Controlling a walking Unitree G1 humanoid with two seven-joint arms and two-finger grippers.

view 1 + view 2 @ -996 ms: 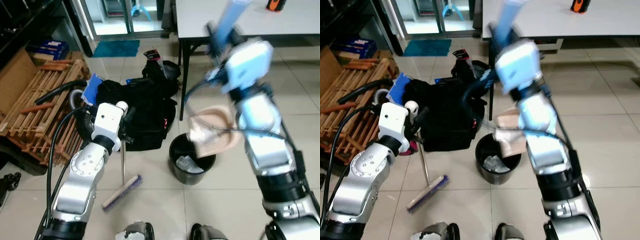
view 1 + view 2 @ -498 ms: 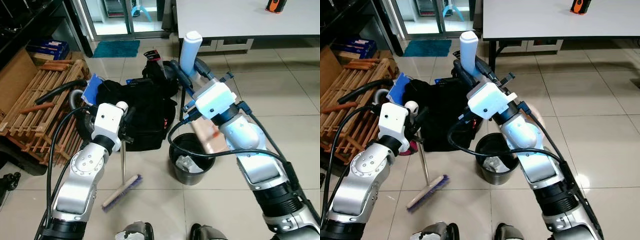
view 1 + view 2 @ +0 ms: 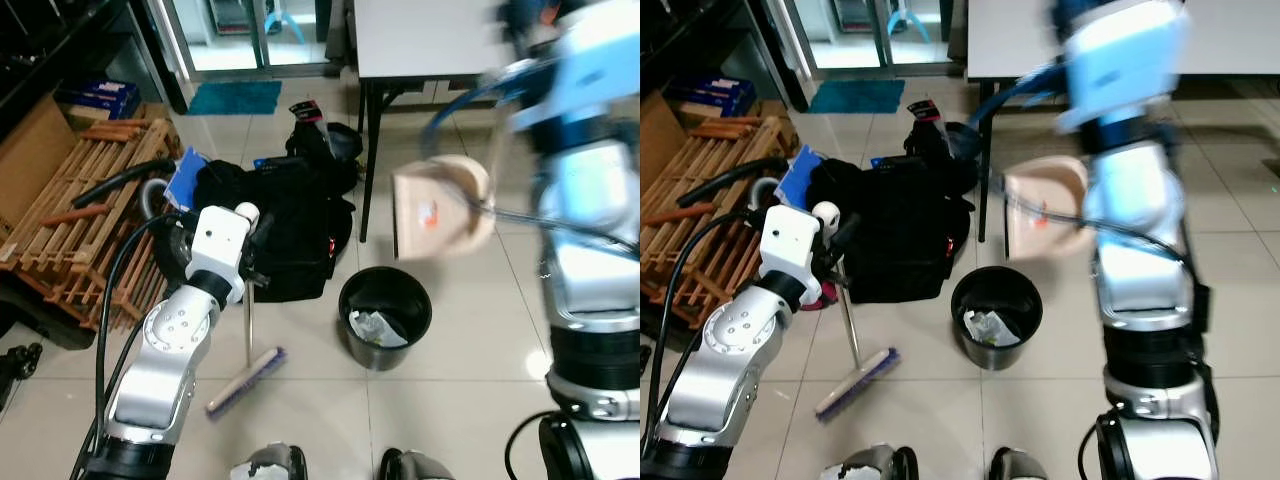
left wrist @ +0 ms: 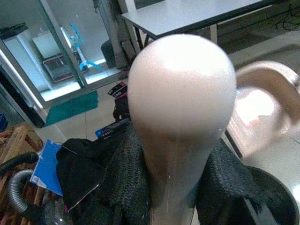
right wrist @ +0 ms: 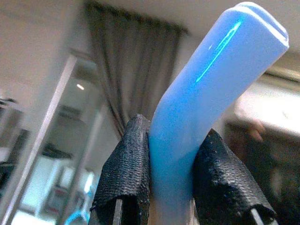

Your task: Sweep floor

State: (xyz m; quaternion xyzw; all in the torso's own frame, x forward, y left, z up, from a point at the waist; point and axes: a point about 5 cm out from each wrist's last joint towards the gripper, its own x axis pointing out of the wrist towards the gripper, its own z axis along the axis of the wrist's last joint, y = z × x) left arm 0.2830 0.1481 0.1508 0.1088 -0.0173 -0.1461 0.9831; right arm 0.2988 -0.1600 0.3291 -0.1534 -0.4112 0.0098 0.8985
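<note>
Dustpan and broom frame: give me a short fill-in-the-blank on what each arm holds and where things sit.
1. The left gripper is shut on the handle of the ____.
2. The beige dustpan hangs in the air above the black ____.
3. The right gripper holds the dustpan handle, whose colour is ____.
4. The brush head rests on the ____.

Missing words: broom; bin; blue; floor

Glossy floor tiles (image 3: 470,400), slatted wooden pallets (image 3: 90,200), black cloth bag (image 3: 285,230), seemingly plastic dustpan (image 3: 435,210).
</note>
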